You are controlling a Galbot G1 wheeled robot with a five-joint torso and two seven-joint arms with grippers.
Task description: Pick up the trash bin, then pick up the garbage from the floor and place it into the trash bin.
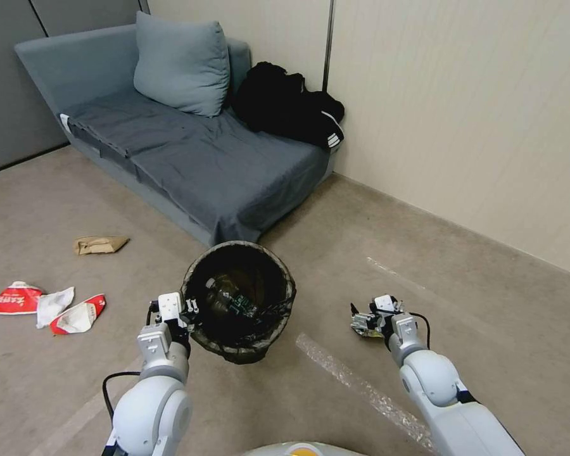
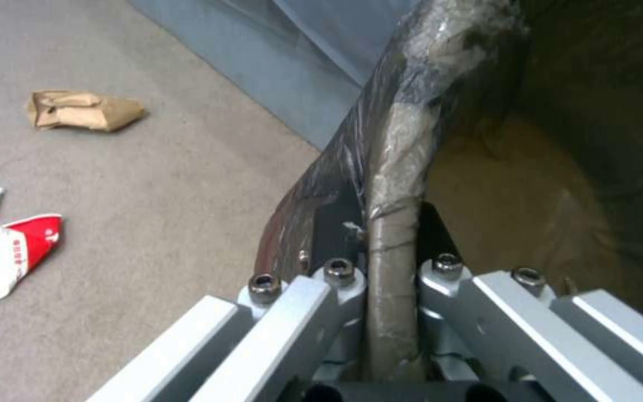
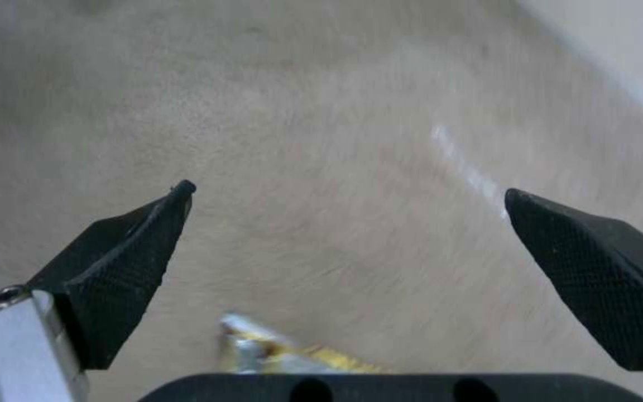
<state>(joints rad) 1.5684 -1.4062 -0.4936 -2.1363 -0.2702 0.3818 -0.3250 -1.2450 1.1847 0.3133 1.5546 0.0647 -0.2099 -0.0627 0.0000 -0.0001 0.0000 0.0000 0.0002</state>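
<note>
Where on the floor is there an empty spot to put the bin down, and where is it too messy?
Bare floor lies between the sofa, the wall and the right pincer, which is open above a gold wrapper. It is crowded left of the trash bin, gripped by the left pincer: brown paper bag, tissue and red-and-white wrappers.

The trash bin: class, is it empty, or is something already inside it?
Not empty. The trash bin, its rim clamped by the left gripper, already holds a clear bottle on its dark liner.

Head high; wrists close, floorward
</note>
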